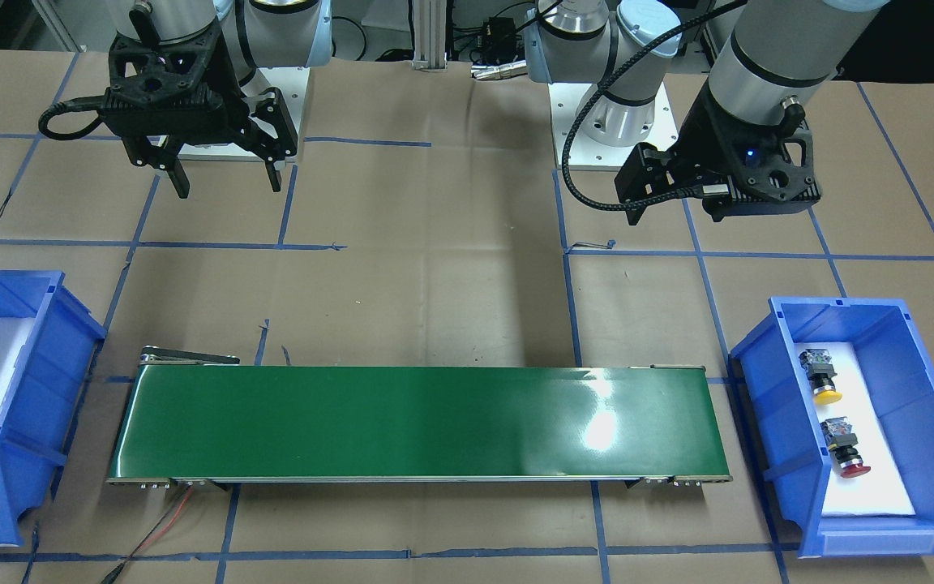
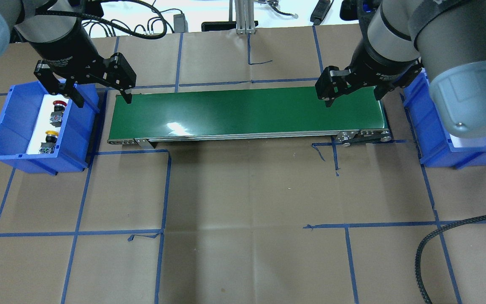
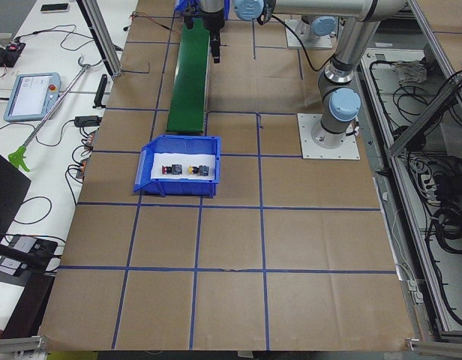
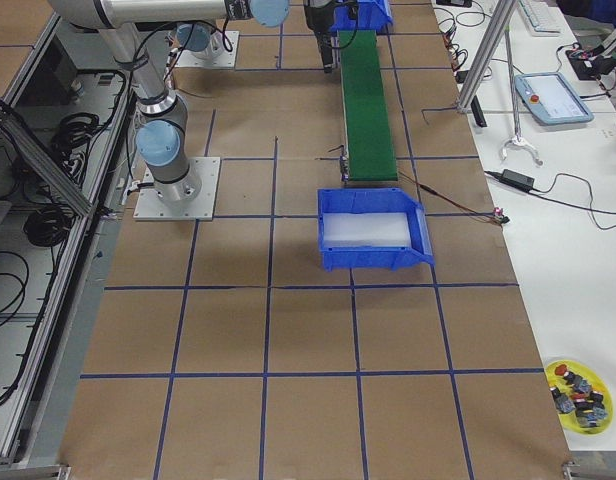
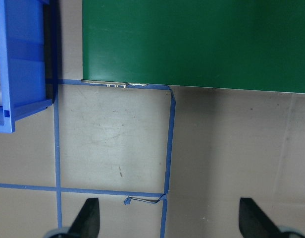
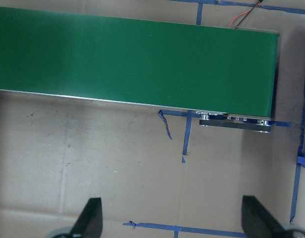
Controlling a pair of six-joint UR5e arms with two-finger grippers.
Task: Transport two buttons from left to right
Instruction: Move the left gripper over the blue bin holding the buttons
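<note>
Two buttons lie in the blue bin [image 2: 36, 164] on my left: a red-capped button [image 2: 58, 104] and a yellow-capped button [image 2: 50, 135], both on the bin's white liner. In the front-facing view the yellow button [image 1: 824, 383] and the red button [image 1: 846, 454] lie in line. My left gripper [image 2: 103, 98] hangs open and empty over the paper beside the near end of the green conveyor belt [image 2: 247, 112]. The left wrist view shows its fingertips [image 5: 88, 218] wide apart above the paper. My right gripper [image 2: 352, 99] is open and empty over the paper beside the belt's other end.
A second blue bin [image 2: 430, 139] with only a white liner stands past the belt's right end. Brown paper with blue tape lines covers the table. A red and black wire [image 1: 167, 519] trails from the belt's right end. A yellow dish of spare parts [image 4: 580, 395] sits on a side table.
</note>
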